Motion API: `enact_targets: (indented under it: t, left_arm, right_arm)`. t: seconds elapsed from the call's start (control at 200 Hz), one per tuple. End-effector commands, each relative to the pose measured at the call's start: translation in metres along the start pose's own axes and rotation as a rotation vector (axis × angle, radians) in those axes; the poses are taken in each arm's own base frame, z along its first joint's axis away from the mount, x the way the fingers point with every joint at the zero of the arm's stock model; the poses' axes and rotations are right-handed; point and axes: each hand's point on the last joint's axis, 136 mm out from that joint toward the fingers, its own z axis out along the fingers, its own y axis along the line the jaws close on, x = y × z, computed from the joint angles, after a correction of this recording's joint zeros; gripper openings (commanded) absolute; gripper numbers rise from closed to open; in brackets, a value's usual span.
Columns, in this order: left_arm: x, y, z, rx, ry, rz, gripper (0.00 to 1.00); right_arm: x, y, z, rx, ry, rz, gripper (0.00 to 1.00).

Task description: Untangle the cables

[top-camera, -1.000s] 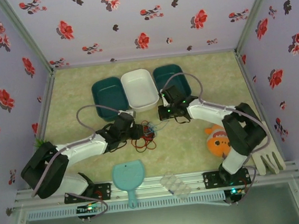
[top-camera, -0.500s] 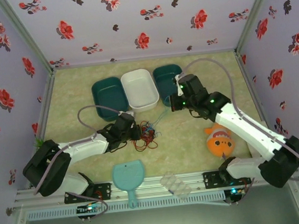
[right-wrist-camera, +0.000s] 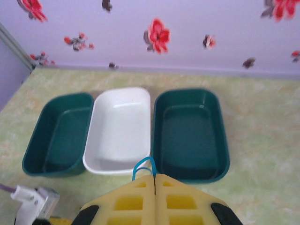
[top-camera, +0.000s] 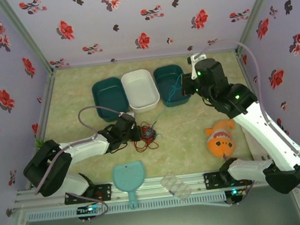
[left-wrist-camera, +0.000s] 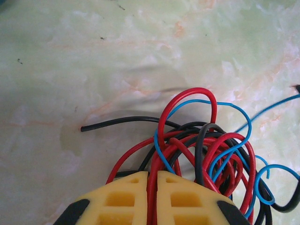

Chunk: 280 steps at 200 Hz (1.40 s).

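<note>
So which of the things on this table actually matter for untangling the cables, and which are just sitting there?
Part of the job: cable tangle; blue cable, pinched by the right gripper; red cable, clamped in the left gripper.

Just lying about: left teal bin, white bin, right teal bin, clownfish toy, teal paddle, clear tray.

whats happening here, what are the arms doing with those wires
Two robot arms are untangling thin cables. The left gripper is shut on the red cable, pinning the tangle to the table. The right gripper is shut on the blue cable and holds it raised, the strand running down to the tangle.
</note>
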Motion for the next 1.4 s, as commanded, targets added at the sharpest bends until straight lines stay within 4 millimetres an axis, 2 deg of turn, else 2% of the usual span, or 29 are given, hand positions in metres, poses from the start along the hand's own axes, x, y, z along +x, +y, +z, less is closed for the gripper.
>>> enact_targets:
  t: [0.0, 0.2, 0.46, 0.72, 0.83, 0.94, 1.395]
  left_arm:
    - [0.017, 0.012, 0.003, -0.043, 0.05, -0.016, 0.0]
    - [0.017, 0.012, 0.003, -0.044, 0.051, -0.013, 0.0]
    - [0.019, 0.013, 0.005, -0.048, 0.058, -0.009, 0.0]
    - [0.019, 0.013, 0.007, -0.052, 0.059, -0.001, 0.0]
    - [0.018, 0.012, 0.008, -0.051, 0.059, 0.0, 0.0]
    - [0.016, 0.011, 0.007, -0.049, 0.058, 0.004, 0.01]
    - [-0.009, -0.005, -0.024, -0.002, -0.017, 0.028, 0.44]
  right_arm:
    - [-0.032, -0.007, -0.017, 0.06, -0.084, -0.05, 0.0]
    - [-0.073, -0.018, -0.032, 0.154, -0.183, -0.082, 0.0]
    - [-0.126, -0.021, -0.05, 0.208, -0.317, -0.106, 0.0]
    - [-0.172, -0.022, -0.063, 0.24, -0.415, -0.125, 0.0]
    - [-0.184, -0.023, -0.062, 0.242, -0.444, -0.119, 0.0]
    - [-0.182, -0.029, -0.045, 0.26, -0.419, -0.108, 0.0]
    - [-0.14, -0.063, 0.072, 0.323, -0.207, -0.088, 0.0]
